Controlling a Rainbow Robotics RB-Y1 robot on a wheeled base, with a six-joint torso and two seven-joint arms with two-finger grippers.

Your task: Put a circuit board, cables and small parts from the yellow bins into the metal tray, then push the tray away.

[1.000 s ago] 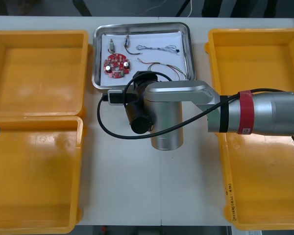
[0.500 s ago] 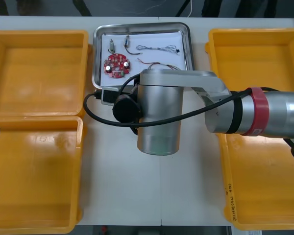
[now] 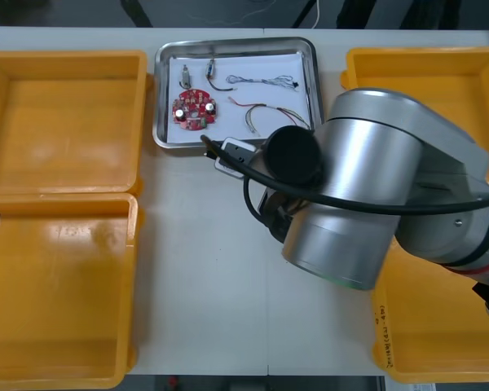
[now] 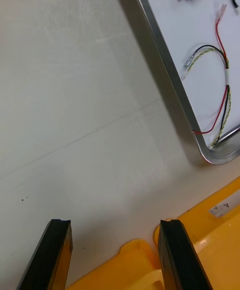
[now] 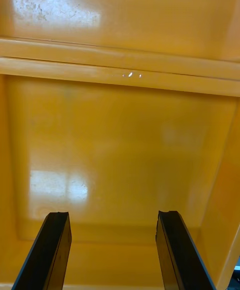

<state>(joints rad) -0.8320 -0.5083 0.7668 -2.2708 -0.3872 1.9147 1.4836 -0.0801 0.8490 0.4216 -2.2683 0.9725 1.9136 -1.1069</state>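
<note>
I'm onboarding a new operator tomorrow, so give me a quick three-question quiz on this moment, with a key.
1. True or false: the red circuit board lies inside the metal tray.
2. The right gripper, above the table beside the tray's corner, has its fingers: A) open, nothing between them; B) shut together; C) shut on the circuit board.
3. What does the left gripper hang over?

Key: 1 true; 2 A; 3 a yellow bin.
</note>
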